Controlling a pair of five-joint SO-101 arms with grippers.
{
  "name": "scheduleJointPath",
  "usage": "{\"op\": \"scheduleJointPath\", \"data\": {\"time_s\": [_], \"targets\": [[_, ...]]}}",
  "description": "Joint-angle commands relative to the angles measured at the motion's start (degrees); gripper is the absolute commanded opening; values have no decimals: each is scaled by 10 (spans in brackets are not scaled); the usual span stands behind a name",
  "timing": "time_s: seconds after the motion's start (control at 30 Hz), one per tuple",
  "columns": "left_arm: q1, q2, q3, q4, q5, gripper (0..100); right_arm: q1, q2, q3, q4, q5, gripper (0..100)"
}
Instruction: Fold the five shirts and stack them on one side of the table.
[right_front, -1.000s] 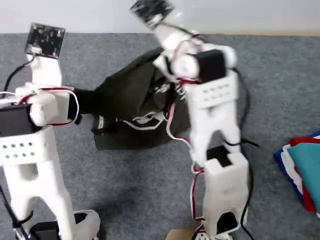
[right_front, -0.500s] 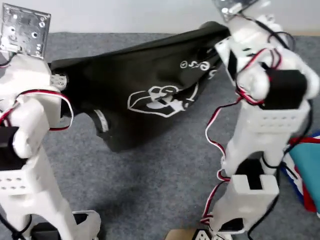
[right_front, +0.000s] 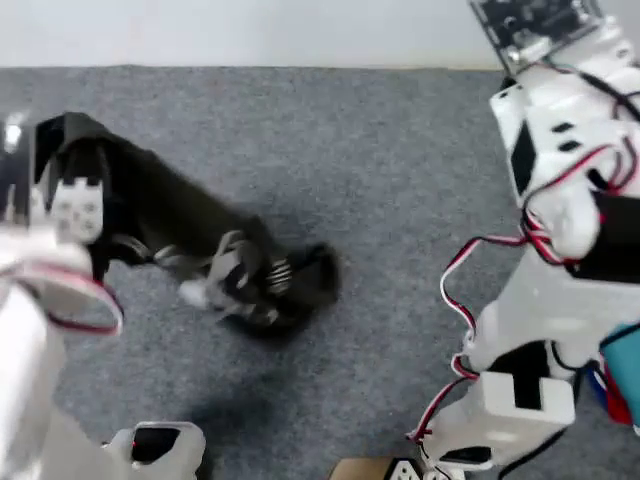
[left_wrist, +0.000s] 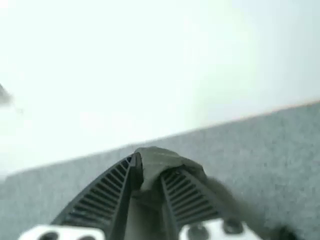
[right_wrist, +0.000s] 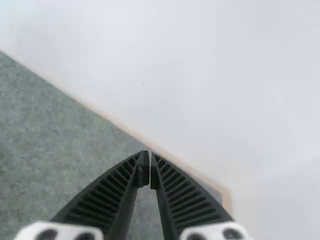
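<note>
High view: dark shirt (right_front: 170, 215) dropped from right hand (right_wrist: 146, 167); left hand (left_wrist: 150, 170) holds.

I log on the grey table (right_front: 400, 170): one black shirt (right_front: 170, 220), its white print crumpled. One end is held high against the left arm (right_front: 30, 350); the other is heaped on the table. The right arm (right_front: 570, 250), white with red and black wires, stands well apart from the shirt. Beyond it from the shirt I see teal and red folded fabric (right_front: 625, 365).
</note>
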Motion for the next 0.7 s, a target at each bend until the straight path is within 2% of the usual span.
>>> {"op": "scheduleJointPath", "data": {"time_s": [0.0,0.2,0.33,0.47,0.67], "targets": [[10,-19,-4,10,4,2,14,-33,-19,20,6,11],[5,-39,44,10,4,2,16,-36,-19,20,6,11],[-20,-62,147,10,3,2,16,-36,-18,21,6,10],[-123,-81,308,10,-3,2,16,-36,-18,21,6,10],[-333,-109,494,5,-134,2,33,-39,36,21,6,10]]}}
